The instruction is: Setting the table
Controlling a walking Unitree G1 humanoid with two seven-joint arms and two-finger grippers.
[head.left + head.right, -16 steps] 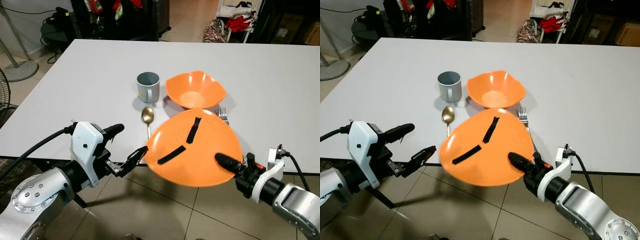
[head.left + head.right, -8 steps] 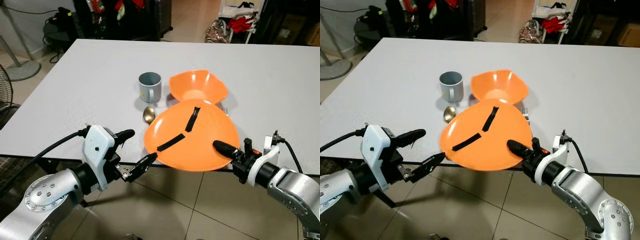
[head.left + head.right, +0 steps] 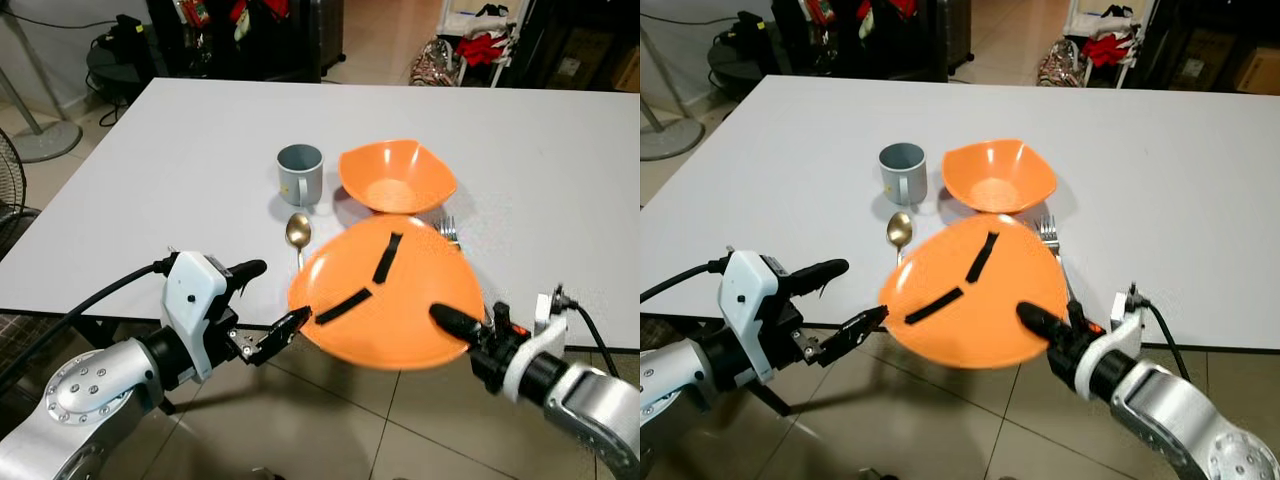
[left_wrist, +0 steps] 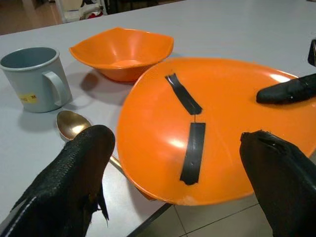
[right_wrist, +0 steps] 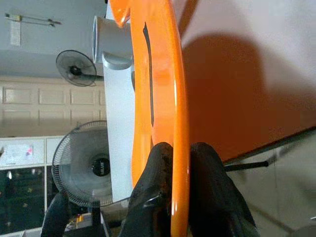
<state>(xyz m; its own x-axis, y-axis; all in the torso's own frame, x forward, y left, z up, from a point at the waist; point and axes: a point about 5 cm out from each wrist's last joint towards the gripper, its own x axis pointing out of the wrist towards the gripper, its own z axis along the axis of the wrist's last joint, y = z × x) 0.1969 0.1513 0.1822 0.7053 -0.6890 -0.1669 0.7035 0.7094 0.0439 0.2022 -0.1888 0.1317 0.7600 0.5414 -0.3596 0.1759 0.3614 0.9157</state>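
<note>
- Plate [image 3: 390, 295]: we are carrying it by its right rim, the right gripper [image 3: 452, 322] pinching that rim between its two black fingers, as the right wrist view shows edge-on. It is hanging over the near edge of the white table [image 3: 150, 170], partly above the tabletop and partly above the floor.
- Compared with half a second ago, the plate is sitting a little nearer to us and is uncovering the gold spoon [image 3: 296, 231] it was partly hiding; a second ago it was about where it is now.
- Left gripper [image 3: 268, 300]: we are holding its fingers spread wide, just short of the plate's left rim and not touching it, much as before.
- We are judging that the plate is wavering over its spot, not yet set down between the spoon and the fork [image 3: 446, 230], before the orange bowl [image 3: 397, 177] and grey mug [image 3: 299, 173].
</note>
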